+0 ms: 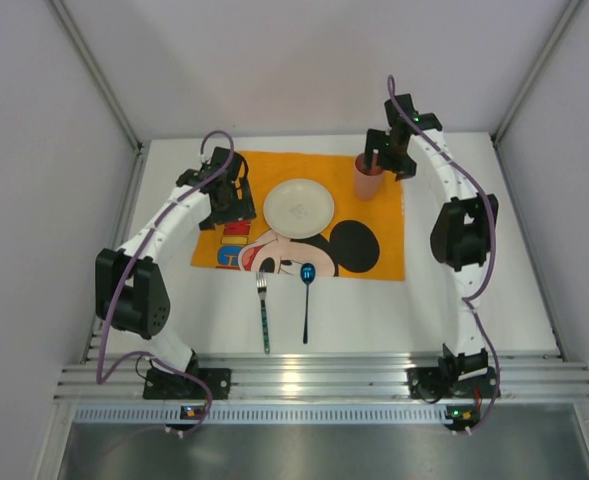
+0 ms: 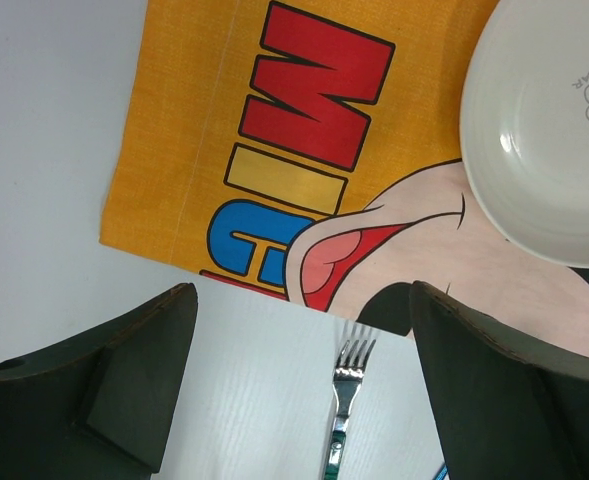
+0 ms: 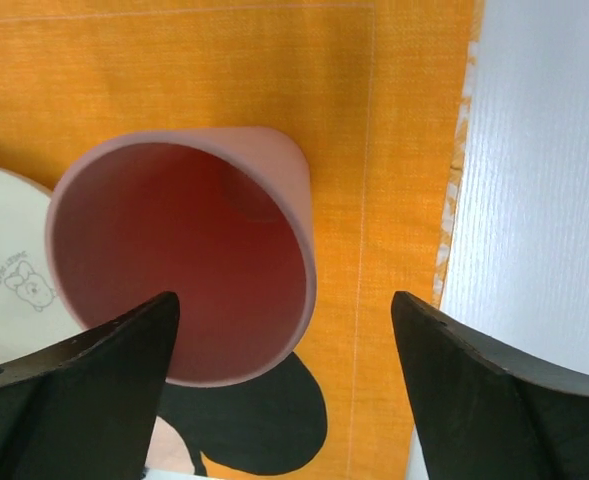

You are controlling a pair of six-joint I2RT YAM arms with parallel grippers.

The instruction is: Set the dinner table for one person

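Note:
The white dinner table (image 1: 444, 300) carries an orange mouse placemat (image 1: 374, 262). On the mat stand a white plate (image 1: 298, 207) and a pink cup (image 1: 368, 177). A fork (image 1: 263, 315) and a blue-bowled spoon (image 1: 307, 298) lie on the table at the mat's near edge. My left gripper (image 1: 234, 203) hovers open and empty over the mat's left part; its view shows the fork (image 2: 342, 400) and plate (image 2: 544, 130). My right gripper (image 1: 387, 158) is open just beside and above the cup (image 3: 184, 260), holding nothing.
A ribbed aluminium rail (image 1: 324, 380) runs along the table's near edge by the arm bases. Grey enclosure walls (image 1: 34, 150) with metal posts stand on the left, right and back. Bare tabletop (image 3: 544, 200) lies right of the mat.

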